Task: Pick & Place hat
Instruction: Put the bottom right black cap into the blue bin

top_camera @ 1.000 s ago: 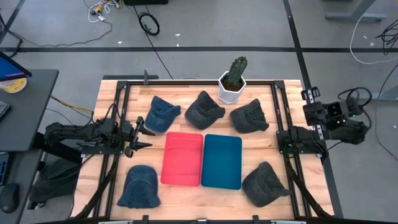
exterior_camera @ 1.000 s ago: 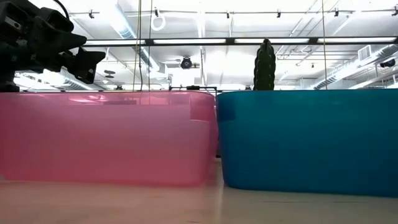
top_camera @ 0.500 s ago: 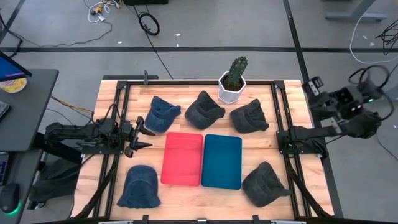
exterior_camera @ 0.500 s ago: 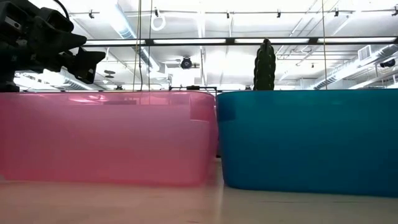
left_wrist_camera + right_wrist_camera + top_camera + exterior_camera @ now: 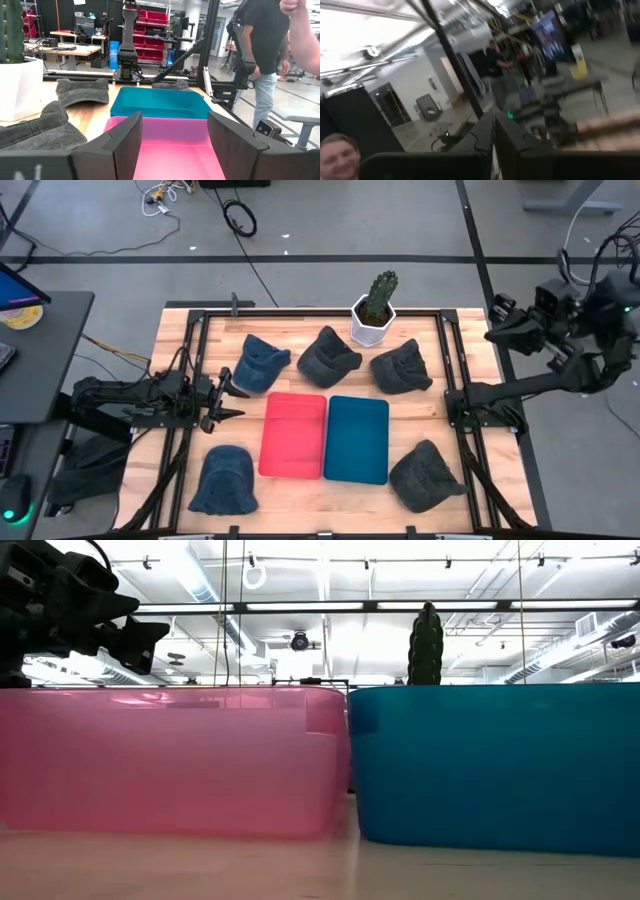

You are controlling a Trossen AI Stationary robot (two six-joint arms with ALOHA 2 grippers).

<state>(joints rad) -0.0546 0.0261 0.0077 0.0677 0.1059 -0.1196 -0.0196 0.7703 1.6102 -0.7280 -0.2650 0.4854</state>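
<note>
Two blue hats (image 5: 258,363) (image 5: 225,480) and three dark grey hats (image 5: 328,355) (image 5: 402,368) (image 5: 425,475) lie flat on the wooden table. A red bin (image 5: 293,434) and a teal bin (image 5: 357,438) stand side by side at the middle. My left gripper (image 5: 232,392) is open and empty at the table's left, well above the top, pointing at the red bin (image 5: 170,150); it also shows in the low view (image 5: 130,635). My right gripper (image 5: 497,320) is shut and empty, raised high past the table's far right corner.
A cactus in a white pot (image 5: 375,308) stands at the far edge, between the grey hats. A black frame (image 5: 200,330) runs round the table. People stand in the room beyond the table (image 5: 260,60).
My right arm has risen and swung from the table's right edge up and out toward the far right, tipping its wrist upward. The hats and bins have kept their places.
</note>
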